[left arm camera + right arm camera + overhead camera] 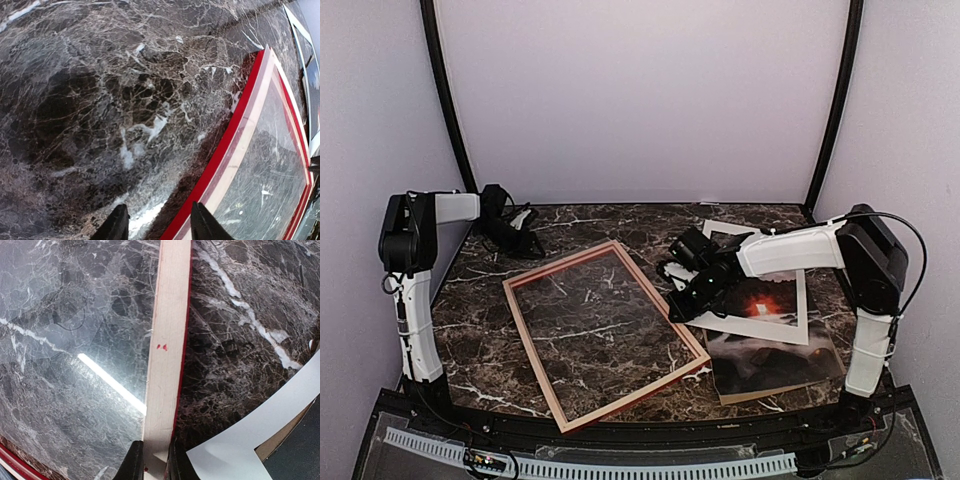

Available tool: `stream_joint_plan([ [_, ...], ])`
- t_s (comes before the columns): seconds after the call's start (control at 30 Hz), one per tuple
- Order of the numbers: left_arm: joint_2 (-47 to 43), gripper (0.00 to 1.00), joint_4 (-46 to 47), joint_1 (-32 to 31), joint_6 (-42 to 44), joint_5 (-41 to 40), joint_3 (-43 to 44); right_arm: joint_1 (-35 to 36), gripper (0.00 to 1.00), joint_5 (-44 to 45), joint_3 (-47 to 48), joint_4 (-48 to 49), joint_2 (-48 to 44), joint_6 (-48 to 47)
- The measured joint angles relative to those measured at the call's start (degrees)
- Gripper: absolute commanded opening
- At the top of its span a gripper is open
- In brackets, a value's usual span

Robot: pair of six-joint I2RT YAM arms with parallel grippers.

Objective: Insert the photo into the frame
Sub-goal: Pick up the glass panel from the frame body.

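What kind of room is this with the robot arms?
Probably a robot practice booth, not a home: a left arm and right arm bolted to a marble-patterned table, plain pale walls closing it in, a picture frame laid out.

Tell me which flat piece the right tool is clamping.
The frame, its pale rail in the right tool; the white mat and photo lie untouched.

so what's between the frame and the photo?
Right wrist view: past the frame, a strip of bare marble table, then the white mat lying over the photo.
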Motion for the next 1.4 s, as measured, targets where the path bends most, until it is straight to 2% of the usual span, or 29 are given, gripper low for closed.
stream_joint_plan([
  [0.17, 0.0, 0.66, -1.2, 0.3, 0.2, 0.9, 0.3, 0.0, 0.04, -0.1, 0.0, 0.0, 0.0, 0.0],
  [0.4, 0.5, 0.67, -2.3, 0.9, 0.8, 4.4, 0.3, -0.2, 0.04, -0.5, -0.2, 0.3, 0.0, 0.1],
  [0.7, 2.2, 0.48, -3.8, 1.0, 2.2, 8.0, 0.3, -0.2, 0.04, -0.7, -0.9, 1.1, -0.3, 0.2],
  [0.87, 2.7, 0.34, -4.6, 1.0, 2.8, 9.0, 0.3, -0.3, 0.04, -0.8, -1.1, 1.5, -0.5, 0.3],
  [1.27, 2.9, 0.15, -5.4, 1.2, 3.3, 10.9, 0.7, -0.3, 0.04, -0.9, -1.2, 1.5, -0.5, 0.4],
  [1.4, 3.0, 0.06, -6.0, 1.2, 3.3, 11.5, 1.2, -0.3, 0.04, -0.9, -1.3, 1.7, -0.5, 0.5],
])
